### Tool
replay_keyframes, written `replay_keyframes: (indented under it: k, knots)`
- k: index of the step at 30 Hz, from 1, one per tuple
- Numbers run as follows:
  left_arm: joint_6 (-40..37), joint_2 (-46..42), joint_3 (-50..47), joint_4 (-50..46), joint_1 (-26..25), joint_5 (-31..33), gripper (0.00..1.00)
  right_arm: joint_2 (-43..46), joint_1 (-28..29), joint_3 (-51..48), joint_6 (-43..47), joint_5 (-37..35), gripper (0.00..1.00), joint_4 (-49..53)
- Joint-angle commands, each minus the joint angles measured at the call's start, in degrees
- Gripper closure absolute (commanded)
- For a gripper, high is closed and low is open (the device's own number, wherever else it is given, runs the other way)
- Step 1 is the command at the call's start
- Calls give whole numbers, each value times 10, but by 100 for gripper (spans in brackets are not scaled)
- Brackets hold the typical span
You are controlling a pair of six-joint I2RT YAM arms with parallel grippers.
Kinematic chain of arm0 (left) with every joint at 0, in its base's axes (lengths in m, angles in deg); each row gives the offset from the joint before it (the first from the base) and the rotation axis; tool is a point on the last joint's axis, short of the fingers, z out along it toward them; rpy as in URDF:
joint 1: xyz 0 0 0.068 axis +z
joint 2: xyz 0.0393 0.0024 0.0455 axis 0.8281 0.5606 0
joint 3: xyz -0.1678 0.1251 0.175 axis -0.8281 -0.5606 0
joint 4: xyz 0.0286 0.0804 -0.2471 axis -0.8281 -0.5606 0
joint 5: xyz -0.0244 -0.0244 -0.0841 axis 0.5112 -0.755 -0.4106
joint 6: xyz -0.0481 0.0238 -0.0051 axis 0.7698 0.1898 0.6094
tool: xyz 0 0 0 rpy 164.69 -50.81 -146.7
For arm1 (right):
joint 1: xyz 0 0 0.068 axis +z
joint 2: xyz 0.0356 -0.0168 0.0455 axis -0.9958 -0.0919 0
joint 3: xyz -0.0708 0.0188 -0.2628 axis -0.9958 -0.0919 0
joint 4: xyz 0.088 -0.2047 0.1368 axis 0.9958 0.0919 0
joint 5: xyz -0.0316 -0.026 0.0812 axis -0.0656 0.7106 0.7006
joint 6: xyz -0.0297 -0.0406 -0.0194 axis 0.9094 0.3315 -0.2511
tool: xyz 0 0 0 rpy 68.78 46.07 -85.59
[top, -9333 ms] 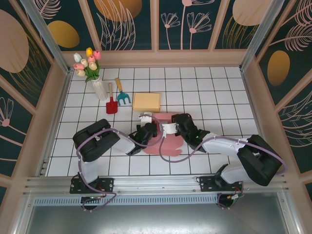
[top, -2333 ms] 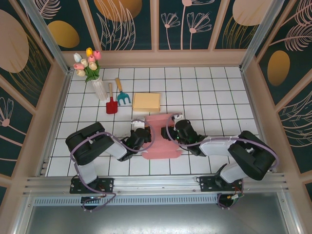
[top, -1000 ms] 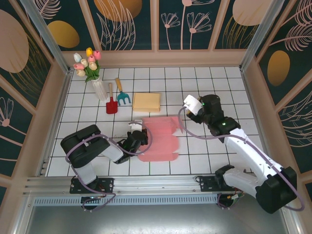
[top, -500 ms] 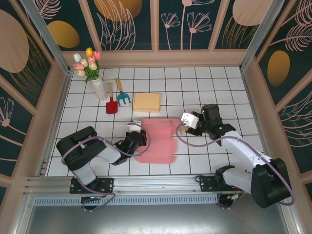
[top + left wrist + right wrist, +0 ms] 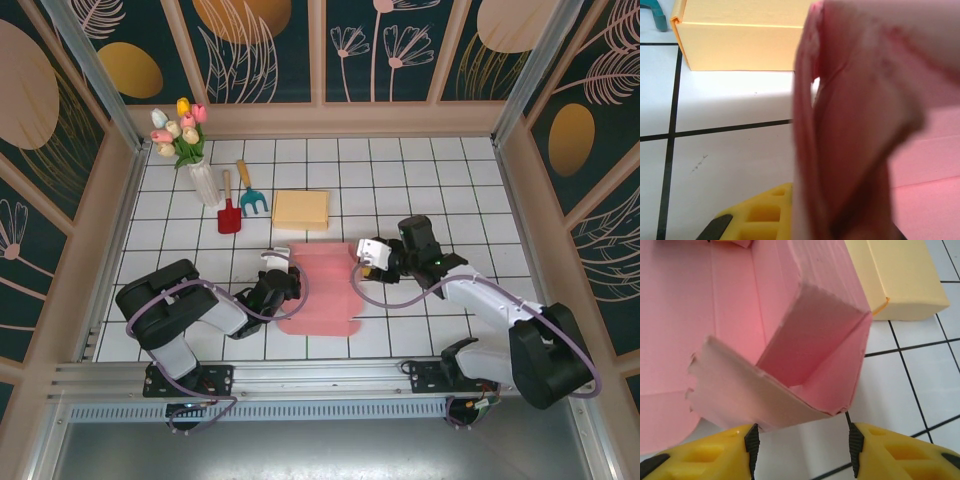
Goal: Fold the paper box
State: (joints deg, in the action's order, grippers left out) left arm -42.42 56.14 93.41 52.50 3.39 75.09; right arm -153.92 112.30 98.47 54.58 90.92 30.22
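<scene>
The pink paper box (image 5: 322,285) lies partly unfolded on the white tiles between my two arms. My left gripper (image 5: 287,284) is shut on its left edge. In the left wrist view the pinched pink paper box (image 5: 855,125) rises between the jaws of the left gripper (image 5: 840,227), with one yellow finger (image 5: 760,215) showing beside it. My right gripper (image 5: 361,264) sits at the box's right side. In the right wrist view a raised corner flap of the box (image 5: 815,355) stands just ahead of the open right gripper (image 5: 802,447), and the left pad (image 5: 752,442) is at the flap's lower edge.
A closed yellow box (image 5: 300,209) lies just behind the pink one, and shows as the yellow box (image 5: 900,280) in the right wrist view. A red shovel (image 5: 229,212), a teal rake (image 5: 250,195) and a vase of tulips (image 5: 195,150) stand at the back left.
My right arm has come down and leftward from the back right to the box's right flap, its jaws now part open. The left gripper has kept its hold in place.
</scene>
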Motion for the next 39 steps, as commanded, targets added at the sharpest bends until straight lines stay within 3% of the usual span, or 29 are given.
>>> replay_keyframes:
  k: [1, 7, 13, 17, 21, 30, 37, 39]
  knots:
    - [0, 1, -2, 14, -2, 2, 100, -12, 10, 4, -31, 33, 50, -28]
    - [9, -2, 9, -8, -2, 25, 100, -37, 28, 14, -73, 29, 54, -29]
    - [11, -14, 8, -23, -2, 31, 100, -66, 67, 44, -244, -23, 52, -87]
    - [11, -21, 4, -29, -1, 40, 100, -89, 87, 62, -330, -85, 52, -113]
    - [23, -30, 4, -43, -2, 62, 100, -104, 105, 61, -385, -164, 61, -150]
    - [64, -40, 4, -70, -2, 101, 100, -128, 172, -11, -475, -345, 66, -325]
    - [108, -34, 11, -100, -2, 120, 100, -188, 217, -35, -513, -494, 66, -398]
    - [133, -33, 20, -129, -1, 135, 100, -201, 224, -38, -540, -538, 73, -408]
